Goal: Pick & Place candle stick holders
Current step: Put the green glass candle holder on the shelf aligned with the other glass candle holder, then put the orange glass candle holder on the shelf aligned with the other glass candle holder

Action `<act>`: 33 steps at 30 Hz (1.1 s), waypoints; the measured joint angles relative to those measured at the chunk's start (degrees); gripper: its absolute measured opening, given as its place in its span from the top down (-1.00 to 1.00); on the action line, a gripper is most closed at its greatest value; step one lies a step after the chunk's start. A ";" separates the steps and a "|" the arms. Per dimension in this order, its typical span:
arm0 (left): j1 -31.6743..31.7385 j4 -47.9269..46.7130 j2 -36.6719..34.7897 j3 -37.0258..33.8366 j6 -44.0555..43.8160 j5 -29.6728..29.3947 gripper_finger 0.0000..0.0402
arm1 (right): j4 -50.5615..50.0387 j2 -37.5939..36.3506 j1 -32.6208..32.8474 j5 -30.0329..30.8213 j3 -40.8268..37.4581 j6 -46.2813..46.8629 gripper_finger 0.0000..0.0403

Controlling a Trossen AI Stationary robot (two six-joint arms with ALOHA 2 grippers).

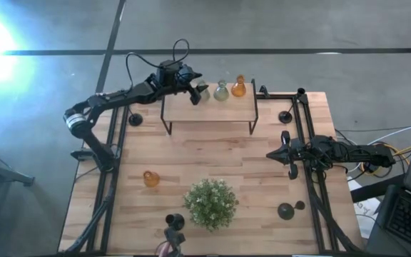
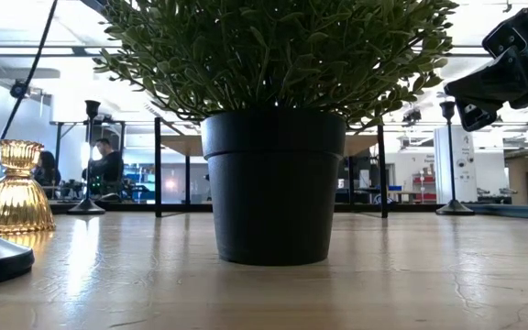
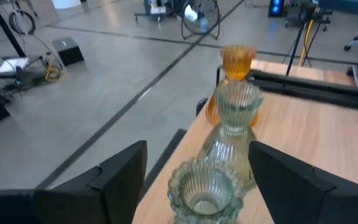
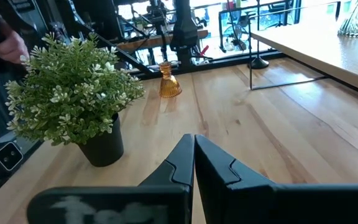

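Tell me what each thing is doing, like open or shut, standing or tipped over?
left gripper: open, fingers either side of the clear vase on the shelf.
right gripper: shut, empty, over the table.
clear vase: upright.
orange vase on the table: upright.
left candle stick holder: upright on the table.
right candle stick holder: upright on the table.
plant: upright in its pot.

We are looking at a robotics lab or workshop: a wooden table [image 1: 220, 153] framed by black metal rails stands on a bare grey concrete floor [image 1: 277, 28], with cables [image 1: 387, 153] trailing off its side. Beyond the table the low view shows a large open hall with ceiling lights, more work tables and equipment stands, and a seated person [image 2: 108, 165] at a workstation.
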 joint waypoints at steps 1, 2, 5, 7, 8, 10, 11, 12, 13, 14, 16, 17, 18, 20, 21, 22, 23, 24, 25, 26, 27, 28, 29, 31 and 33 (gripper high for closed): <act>0.00 -0.09 -0.57 0.00 -0.04 -0.01 -0.43 | 0.00 0.00 0.00 0.00 0.00 0.00 0.96; 0.00 -0.28 -1.17 0.00 -0.12 0.00 -0.44 | 0.00 0.00 0.00 0.00 0.00 0.00 0.96; 0.00 -0.34 -3.93 0.08 -0.47 0.00 -0.45 | 0.00 0.00 0.00 0.01 0.00 0.00 0.96; -0.03 -0.65 -6.59 0.50 -0.70 0.18 -0.45 | 0.00 0.00 0.00 0.00 0.00 0.00 0.96; -0.18 -1.44 -8.37 0.53 -0.75 0.38 -0.45 | -0.01 -0.01 0.02 0.00 0.00 0.00 0.96; -0.35 -4.24 -12.24 0.80 -0.72 1.90 -0.45 | 0.00 -0.02 0.02 0.00 0.00 0.00 0.96; -0.39 -6.49 -14.31 0.99 -0.66 3.18 -0.45 | -0.02 -0.02 0.02 -0.02 0.00 0.00 0.96; -0.37 -9.12 -16.54 1.40 -0.66 4.83 -0.45 | -0.01 -0.02 0.00 0.02 0.00 0.00 0.96; -0.37 -11.71 -18.68 1.76 -0.67 6.41 -0.45 | 0.00 -0.01 0.01 0.00 0.00 0.00 0.96; -0.41 -14.75 -21.02 2.24 -0.71 7.83 -0.45 | -0.02 -0.02 0.02 -0.01 0.00 0.00 0.96; -0.70 -21.71 -25.73 3.53 -1.36 9.55 -0.44 | 0.00 0.00 0.00 0.00 0.00 0.00 0.96; -1.09 -25.28 -28.02 4.32 -1.77 9.82 -0.43 | 0.00 -0.02 0.02 0.00 0.00 0.00 0.96; -1.61 -29.18 -30.33 5.07 -2.14 10.08 -0.43 | -0.02 -0.02 0.02 0.00 0.00 0.00 0.96; -2.92 -37.81 -34.66 6.43 -2.30 10.37 -0.43 | -0.02 -0.02 0.02 0.00 0.00 0.00 0.96; -3.85 -41.84 -36.62 7.02 -2.28 10.36 -0.43 | 0.00 -0.02 0.01 0.00 0.00 0.00 0.96; -4.84 -45.82 -38.55 7.58 -2.43 10.20 -0.43 | 0.00 -0.01 0.01 0.00 0.00 0.00 0.96; -5.98 -49.58 -40.07 8.09 -3.15 9.56 -0.43 | -0.01 -0.02 0.00 0.00 0.00 0.00 0.96; -7.21 -52.91 -41.60 8.51 -4.45 8.85 -0.43 | 0.00 -0.01 0.02 0.00 0.00 0.00 0.96; -8.49 -56.16 -42.88 8.84 -6.47 7.72 -0.43 | -0.02 -0.02 0.01 0.00 0.00 0.00 0.96; -9.83 -58.94 -44.03 8.92 -8.84 6.82 -0.43 | -0.01 -0.02 0.01 0.00 0.00 0.00 0.96; -11.30 -61.49 -45.06 8.91 -11.11 6.01 -0.43 | -0.01 -0.02 0.01 0.00 0.00 0.00 0.96; -12.73 -63.82 -45.73 8.82 -13.39 5.61 -0.42 | -0.02 0.00 0.02 0.00 0.00 0.00 0.96; -14.22 -66.18 -46.18 8.74 -15.50 5.10 -0.42 | 0.00 -0.02 0.01 0.00 0.00 0.00 0.96; -17.14 -71.58 -46.52 8.58 -18.45 3.68 -0.42 | 0.00 -0.02 0.02 0.00 0.00 0.00 0.96; -19.91 -76.59 -46.65 7.74 -20.40 2.77 -0.40 | 0.00 -0.02 0.01 0.00 0.00 0.00 0.96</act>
